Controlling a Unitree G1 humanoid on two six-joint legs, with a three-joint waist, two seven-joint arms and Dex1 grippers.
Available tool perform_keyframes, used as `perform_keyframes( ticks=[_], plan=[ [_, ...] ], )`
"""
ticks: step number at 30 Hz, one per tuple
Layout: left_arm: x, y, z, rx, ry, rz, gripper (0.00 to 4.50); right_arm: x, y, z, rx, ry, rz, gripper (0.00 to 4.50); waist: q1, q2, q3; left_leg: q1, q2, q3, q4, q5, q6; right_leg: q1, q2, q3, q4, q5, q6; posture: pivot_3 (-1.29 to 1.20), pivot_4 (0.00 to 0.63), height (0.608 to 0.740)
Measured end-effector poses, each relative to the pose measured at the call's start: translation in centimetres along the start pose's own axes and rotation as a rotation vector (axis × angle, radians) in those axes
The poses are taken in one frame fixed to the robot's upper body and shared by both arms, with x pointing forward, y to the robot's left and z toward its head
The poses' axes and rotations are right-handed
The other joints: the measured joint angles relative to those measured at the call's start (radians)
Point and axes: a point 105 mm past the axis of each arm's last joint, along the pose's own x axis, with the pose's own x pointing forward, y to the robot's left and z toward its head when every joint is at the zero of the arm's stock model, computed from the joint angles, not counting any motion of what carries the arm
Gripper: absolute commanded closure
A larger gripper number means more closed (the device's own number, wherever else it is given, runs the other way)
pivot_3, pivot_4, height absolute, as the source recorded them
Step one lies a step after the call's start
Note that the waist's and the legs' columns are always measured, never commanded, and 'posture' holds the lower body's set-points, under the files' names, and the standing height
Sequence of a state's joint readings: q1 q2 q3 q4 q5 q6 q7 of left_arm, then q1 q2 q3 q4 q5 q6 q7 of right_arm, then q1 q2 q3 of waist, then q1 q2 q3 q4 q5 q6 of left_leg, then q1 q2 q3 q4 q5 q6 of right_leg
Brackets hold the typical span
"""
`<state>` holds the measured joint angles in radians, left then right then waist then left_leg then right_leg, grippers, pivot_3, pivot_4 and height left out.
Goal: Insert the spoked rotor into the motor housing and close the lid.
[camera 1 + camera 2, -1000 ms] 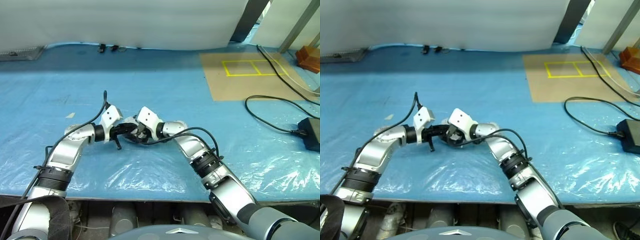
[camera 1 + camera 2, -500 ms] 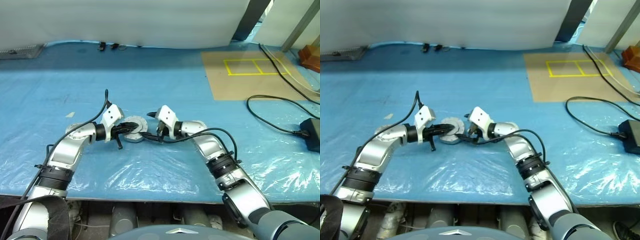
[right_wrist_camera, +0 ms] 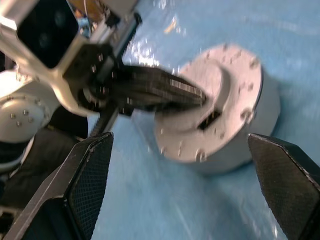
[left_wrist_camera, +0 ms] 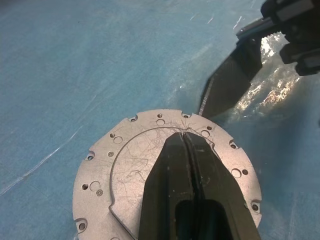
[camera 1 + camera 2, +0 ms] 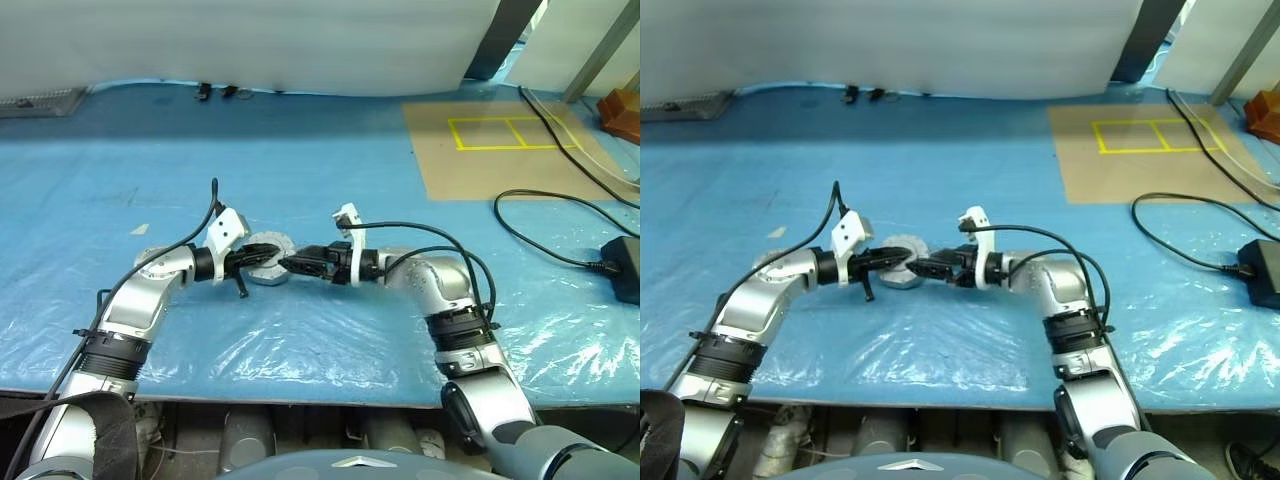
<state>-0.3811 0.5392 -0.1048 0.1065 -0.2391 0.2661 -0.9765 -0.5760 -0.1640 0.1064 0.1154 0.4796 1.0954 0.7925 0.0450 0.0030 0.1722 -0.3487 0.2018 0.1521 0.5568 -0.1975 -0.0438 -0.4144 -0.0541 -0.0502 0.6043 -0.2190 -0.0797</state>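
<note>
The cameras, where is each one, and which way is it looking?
Head views: two eyes on the head, looking forward and down at the blue table; both arms show, meeting at the grey lid.
Left wrist view: on the left arm, looking along the shut left gripper, which rests on the lid's plain face; a right finger shows too.
Right wrist view: on the right arm, looking between the open right gripper at the lid and left gripper.
All views share the lid.
</note>
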Motion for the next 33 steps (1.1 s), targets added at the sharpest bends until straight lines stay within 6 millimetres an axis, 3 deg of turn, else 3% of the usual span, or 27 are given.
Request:
perform_keyframes(
  ticks=[5, 12, 18, 22, 26, 29, 33],
  plan=[
    [0.0, 0.0, 0.0, 0.004, -0.004, 0.002, 4.50, -0.2, -1.0, -0.9, 0.013, 0.064, -0.094, 0.02, 0.000, 0.000, 0.000, 0.000, 0.000, 0.000, 0.000, 0.000, 0.000, 0.000, 0.000, 0.000, 0.000, 0.000, 0.000, 0.00, 0.150, 0.740],
    [-0.2, 0.4, -0.2, 0.006, -0.011, 0.016, 4.50, 0.8, -1.3, 0.1, 0.061, 0.062, -0.162, 0.02, -0.001, 0.000, 0.000, 0.000, 0.000, 0.000, 0.000, 0.001, -0.001, 0.000, 0.000, 0.000, 0.001, 0.000, 0.000, 0.00, 0.150, 0.740],
    [-0.6, 0.8, -0.3, 0.012, -0.012, 0.029, 4.50, 3.5, -0.1, 0.6, 0.338, 0.012, -0.118, 0.02, -0.005, 0.000, 0.000, 0.002, 0.000, -0.001, -0.004, 0.001, -0.003, -0.002, 0.000, 0.000, 0.001, 0.000, -0.001, 0.00, 0.150, 0.740],
    [-0.6, 0.9, -0.4, 0.012, -0.014, 0.034, 4.50, 2.7, -1.5, 1.2, 0.529, -0.057, -0.119, 0.02, 0.001, 0.000, 0.000, 0.002, -0.002, 0.000, -0.004, 0.001, -0.003, -0.002, -0.001, 0.000, 0.001, 0.000, -0.001, 0.00, 0.150, 0.740],
    [-0.6, 1.0, -0.5, 0.008, -0.012, 0.037, 4.50, 2.8, -1.8, 1.5, 0.555, -0.079, -0.126, 0.02, 0.000, 0.001, -0.001, 0.003, -0.001, 0.001, -0.004, 0.002, -0.003, -0.001, -0.001, 0.000, 0.002, 0.000, -0.001, 0.00, 0.150, 0.740],
    [-0.7, 1.1, -0.5, 0.008, -0.013, 0.039, 4.50, 2.7, -2.0, 1.5, 0.588, -0.094, -0.113, 0.66, 0.000, 0.001, -0.001, 0.004, -0.001, 0.001, -0.004, 0.002, -0.003, -0.001, -0.001, 0.000, 0.002, 0.000, -0.001, 0.00, 0.150, 0.740],
    [-0.7, 1.2, -0.4, 0.016, -0.021, 0.044, 4.50, 2.4, -2.2, 1.6, 0.630, -0.119, -0.106, 2.04, 0.000, 0.002, 0.000, 0.001, -0.001, 0.001, -0.004, 0.002, -0.004, -0.003, -0.001, 0.000, 0.001, 0.000, -0.001, 0.00, 0.150, 0.740]
  ],
)
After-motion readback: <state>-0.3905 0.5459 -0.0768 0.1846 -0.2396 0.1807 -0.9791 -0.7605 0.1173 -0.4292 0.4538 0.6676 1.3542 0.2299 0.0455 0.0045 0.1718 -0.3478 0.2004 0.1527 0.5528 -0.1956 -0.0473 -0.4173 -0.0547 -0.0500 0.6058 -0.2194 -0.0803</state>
